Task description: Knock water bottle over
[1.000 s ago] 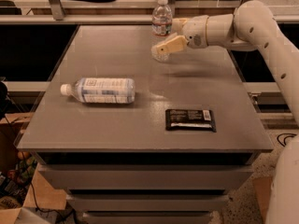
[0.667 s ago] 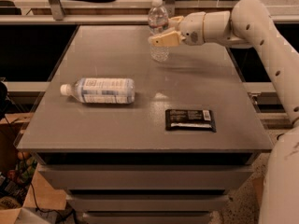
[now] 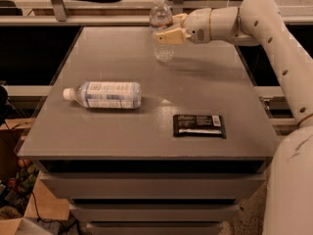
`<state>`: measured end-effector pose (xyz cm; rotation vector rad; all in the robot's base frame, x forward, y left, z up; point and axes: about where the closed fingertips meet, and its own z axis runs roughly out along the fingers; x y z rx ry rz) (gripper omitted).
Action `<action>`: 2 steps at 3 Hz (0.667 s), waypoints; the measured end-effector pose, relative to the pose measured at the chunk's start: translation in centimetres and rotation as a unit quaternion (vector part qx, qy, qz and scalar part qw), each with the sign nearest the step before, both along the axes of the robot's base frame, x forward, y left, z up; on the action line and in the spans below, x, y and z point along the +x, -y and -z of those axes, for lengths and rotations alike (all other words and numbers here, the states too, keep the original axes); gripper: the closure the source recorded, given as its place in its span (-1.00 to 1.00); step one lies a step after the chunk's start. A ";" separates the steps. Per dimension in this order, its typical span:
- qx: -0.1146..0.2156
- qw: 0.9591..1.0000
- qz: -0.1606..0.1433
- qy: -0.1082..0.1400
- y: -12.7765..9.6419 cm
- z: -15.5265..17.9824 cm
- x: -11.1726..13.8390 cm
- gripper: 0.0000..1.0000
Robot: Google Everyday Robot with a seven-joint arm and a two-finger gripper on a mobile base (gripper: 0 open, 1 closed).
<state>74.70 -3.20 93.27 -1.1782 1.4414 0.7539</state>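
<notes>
The water bottle [image 3: 162,31], slim, clear and ribbed with a white cap, stands upright at the far middle of the grey table [image 3: 146,146]. My gripper [image 3: 173,27] reaches in from the right at the height of the bottle's upper half. Its tan fingers [image 3: 169,36] are closed around the bottle and the lower one touches the bottle's right side. The gripper holds the bottle.
A fatter bottle with a white-and-blue label [image 3: 105,95] lies on its side at the table's left. A black snack bar [image 3: 199,126] lies flat at the front right. A shelf with dark objects runs behind the table's far edge.
My gripper has swept left and slightly up against the water bottle. The bottle has shifted left and still stands upright.
</notes>
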 end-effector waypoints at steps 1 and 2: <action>-0.044 0.999 -0.019 0.018 -0.1 -0.8 -0.6 1.00; -0.120 0.991 -0.047 0.034 -0.3 -1.3 -1.2 1.00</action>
